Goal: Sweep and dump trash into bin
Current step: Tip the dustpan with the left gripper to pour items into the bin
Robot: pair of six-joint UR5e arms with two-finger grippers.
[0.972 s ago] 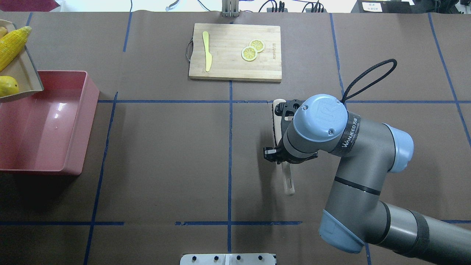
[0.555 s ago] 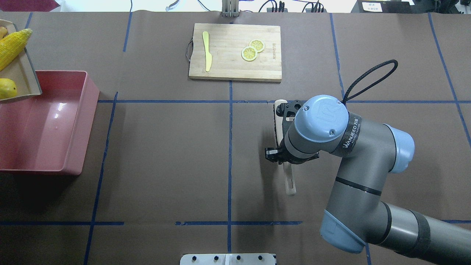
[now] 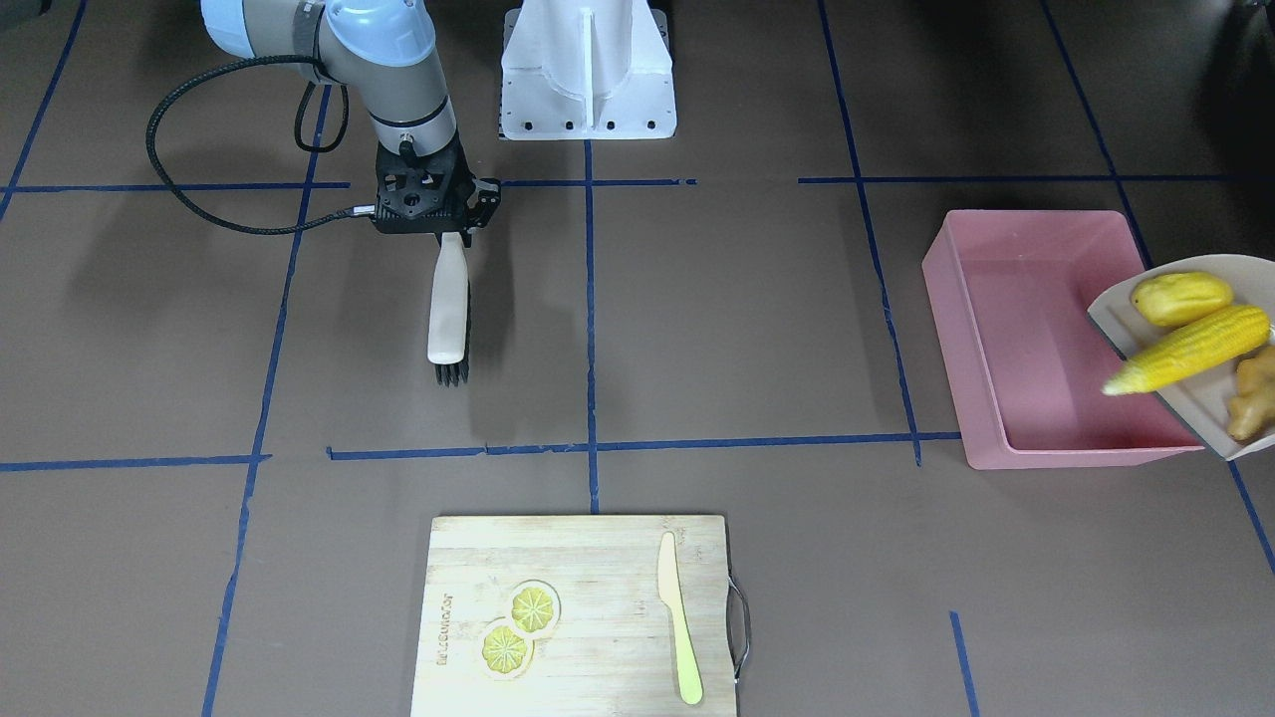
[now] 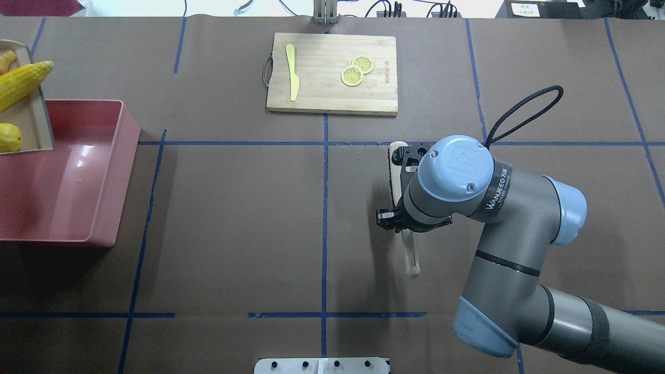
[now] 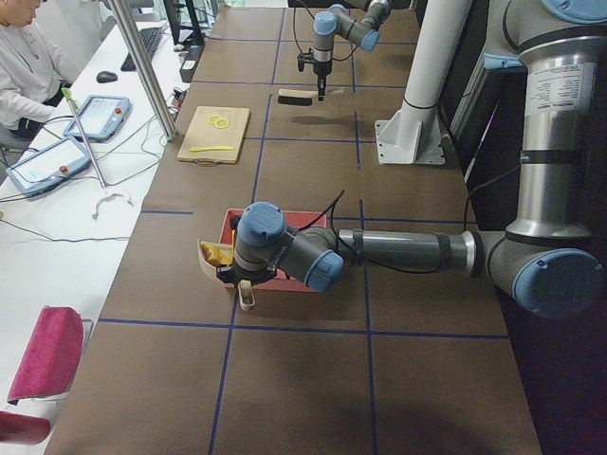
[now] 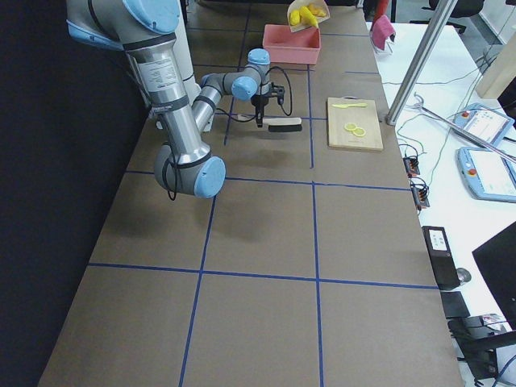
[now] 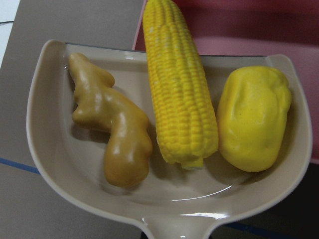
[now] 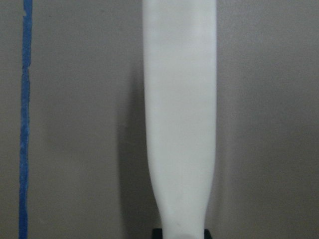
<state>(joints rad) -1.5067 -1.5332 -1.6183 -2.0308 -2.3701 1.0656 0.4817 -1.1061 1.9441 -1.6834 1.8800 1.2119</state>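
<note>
The beige dustpan carries the corn cob, the yellow lump and the ginger root. It hangs over the far end of the pink bin, at the right edge of the front view and the left edge of the overhead view. My left gripper is shut on the dustpan's handle. My right gripper is shut on the white brush, bristles toward the table, near mid-table.
A wooden cutting board with a pale knife and two lemon slices lies at the table's far edge. Blue tape lines mark the brown table. The robot's white base stands at the near edge.
The dustpan has drawn back toward the overhead view's left edge and turned, and the corn's tip has shifted toward the bin. The right arm with the brush has drifted slightly.
</note>
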